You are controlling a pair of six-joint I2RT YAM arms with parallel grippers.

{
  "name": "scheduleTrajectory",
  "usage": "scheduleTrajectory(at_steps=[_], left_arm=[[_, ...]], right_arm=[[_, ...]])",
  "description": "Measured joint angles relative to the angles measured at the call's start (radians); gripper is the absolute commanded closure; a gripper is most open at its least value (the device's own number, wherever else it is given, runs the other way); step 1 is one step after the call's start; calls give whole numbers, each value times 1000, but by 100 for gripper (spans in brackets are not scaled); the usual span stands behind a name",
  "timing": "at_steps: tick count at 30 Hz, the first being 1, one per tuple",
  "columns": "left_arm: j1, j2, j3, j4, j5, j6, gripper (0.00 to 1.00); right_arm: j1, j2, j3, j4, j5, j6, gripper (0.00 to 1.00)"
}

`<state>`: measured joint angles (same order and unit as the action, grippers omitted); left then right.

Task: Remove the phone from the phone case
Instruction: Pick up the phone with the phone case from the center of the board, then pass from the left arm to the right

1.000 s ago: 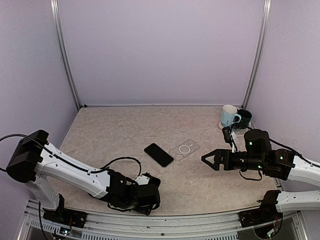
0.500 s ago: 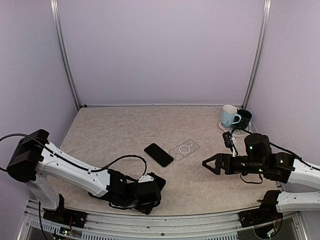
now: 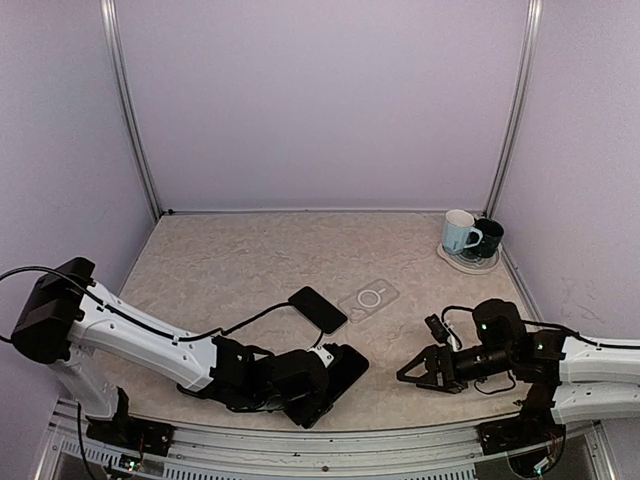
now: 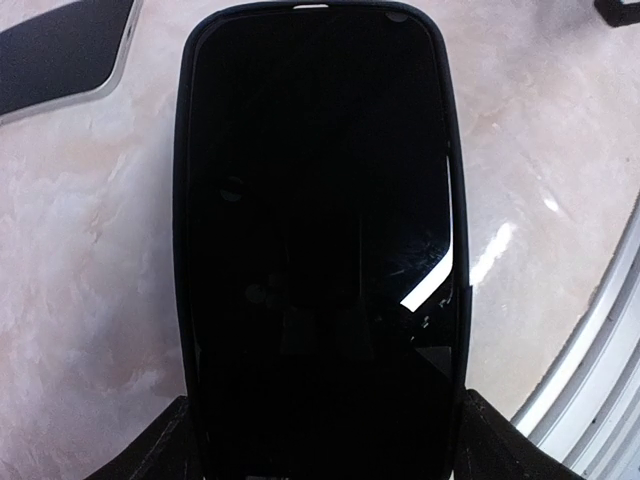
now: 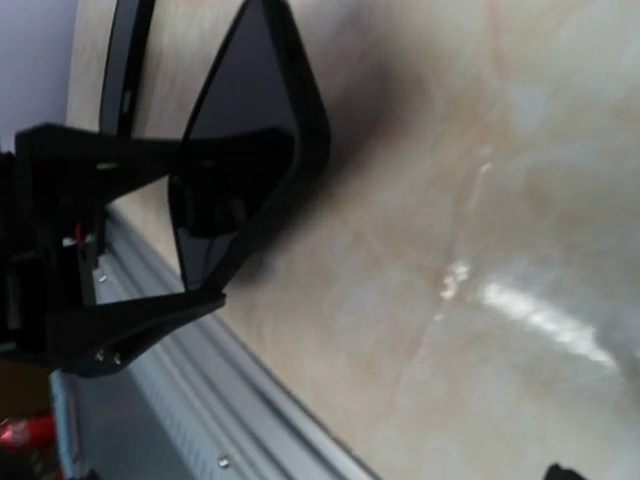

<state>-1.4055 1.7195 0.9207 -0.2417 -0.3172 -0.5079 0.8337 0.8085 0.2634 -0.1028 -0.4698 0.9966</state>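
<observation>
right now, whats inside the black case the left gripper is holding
A phone, its dark screen filling the black case edge to edge. Only the case's rim shows around it; the case's inside and back are covered by the phone.

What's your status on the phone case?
Left gripper shut on cased phone. Right gripper open, facing its free end. Phone not yet out. Nothing between them.

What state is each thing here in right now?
Black phone in a black case: held tilted, not yet taken out of the case.
Left tool: shut on that phone.
Right tool: open, empty.
Bare black phone: lying flat on the table.
Clear phone case: lying flat, empty.
Pale blue mug: upright.
Dark mug: upright.
</observation>
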Motion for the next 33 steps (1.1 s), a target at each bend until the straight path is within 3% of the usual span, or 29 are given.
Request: scheduleTrajectory(at_steps=[5, 16, 33], left_arm=[[26, -16, 0, 68, 58, 87, 45], [37, -26, 6, 123, 148, 195, 45], [35, -63, 23, 159, 165, 236, 47]], right_arm=[[0, 86, 1, 101, -72, 27, 9], [-3, 210, 35, 267, -124, 103, 36], [-7, 220, 68, 280, -85, 148, 57]])
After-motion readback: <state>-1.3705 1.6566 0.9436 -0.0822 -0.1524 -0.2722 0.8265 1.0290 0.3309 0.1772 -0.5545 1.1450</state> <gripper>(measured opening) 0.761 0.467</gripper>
